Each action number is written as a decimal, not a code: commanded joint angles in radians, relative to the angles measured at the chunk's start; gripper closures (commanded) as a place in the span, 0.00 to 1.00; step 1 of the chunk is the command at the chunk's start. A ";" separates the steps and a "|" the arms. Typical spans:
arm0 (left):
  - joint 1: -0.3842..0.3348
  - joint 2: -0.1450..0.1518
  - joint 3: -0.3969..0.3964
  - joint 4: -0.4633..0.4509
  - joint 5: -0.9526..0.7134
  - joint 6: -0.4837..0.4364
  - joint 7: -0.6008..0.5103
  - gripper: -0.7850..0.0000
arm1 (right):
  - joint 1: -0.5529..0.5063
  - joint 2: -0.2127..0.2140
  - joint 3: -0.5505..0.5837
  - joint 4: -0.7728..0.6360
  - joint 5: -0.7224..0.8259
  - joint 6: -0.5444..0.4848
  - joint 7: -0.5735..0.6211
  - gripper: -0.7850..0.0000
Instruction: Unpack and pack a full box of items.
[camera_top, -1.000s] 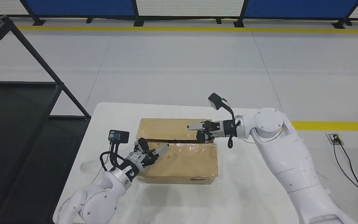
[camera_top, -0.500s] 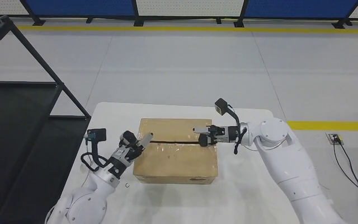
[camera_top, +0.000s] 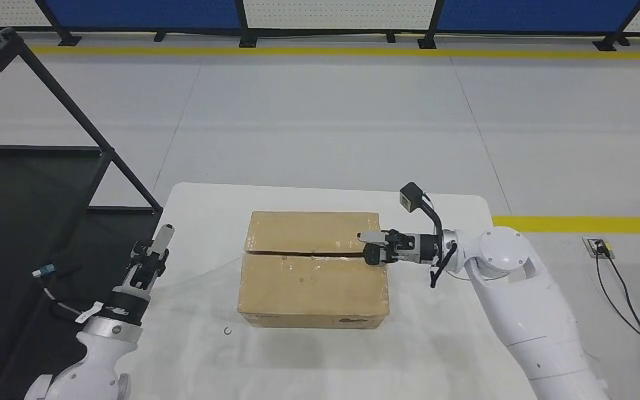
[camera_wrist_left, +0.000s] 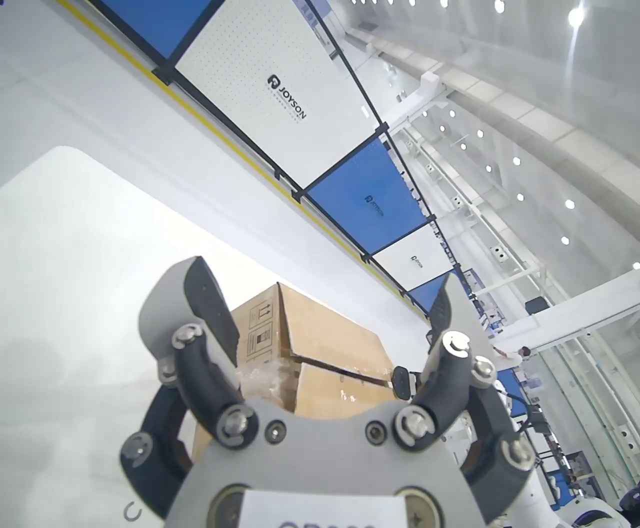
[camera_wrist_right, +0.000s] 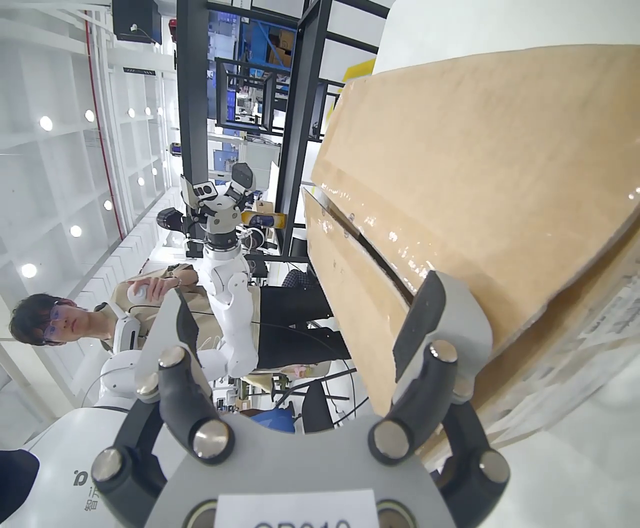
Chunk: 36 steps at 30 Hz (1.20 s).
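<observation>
The left end effector (camera_top: 160, 238) has pulled back from the brown cardboard box (camera_top: 315, 285). A second ago it hovered over the top of the box's left end, and half a second ago it was at that end's edge, a fingertip still over the top. Now it hangs well clear of the box, out by the edge of the white round-cornered worktop (camera_top: 200, 215), its fingers (camera_wrist_left: 210, 300) spread wide and holding nothing. The right end effector (camera_top: 368, 242) has slid outward along the box's centre seam (camera_top: 310, 253) and now sits at the seam's right end. Its fingers are also apart, one finger (camera_wrist_right: 440, 325) over the top flap at the seam's end and the other out in the air off the box; whether the first touches the cardboard cannot be told. The box itself has not shifted: it stands in the middle of the worktop, both top flaps down and meeting at a dark line, with glossy clear tape (camera_wrist_right: 385, 227) running beside that line. A small pale open ring (camera_top: 229, 330) lies on the worktop just off the box's near left corner, as it did half a second ago. Beyond the box is a pale grey floor (camera_top: 330, 110) crossed by a yellow line (camera_top: 300, 50), and behind that stands a row of blue and white panels (camera_top: 140, 12). Off the box's left side a black metal frame (camera_top: 70, 100) rises over a dark floor area (camera_top: 40, 230).
</observation>
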 joint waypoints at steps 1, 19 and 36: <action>0.000 0.000 0.000 0.000 0.000 0.000 0.000 0.00 | 0.000 0.000 0.000 0.000 -0.001 -0.001 0.000 0.00; 0.006 -0.016 0.067 0.059 0.060 0.050 0.148 0.00 | -0.003 0.002 -0.010 0.024 0.028 0.054 -0.021 0.00; 0.009 -0.020 0.087 0.074 0.071 0.039 0.140 0.00 | 0.009 0.002 -0.024 0.059 0.051 0.037 -0.019 0.00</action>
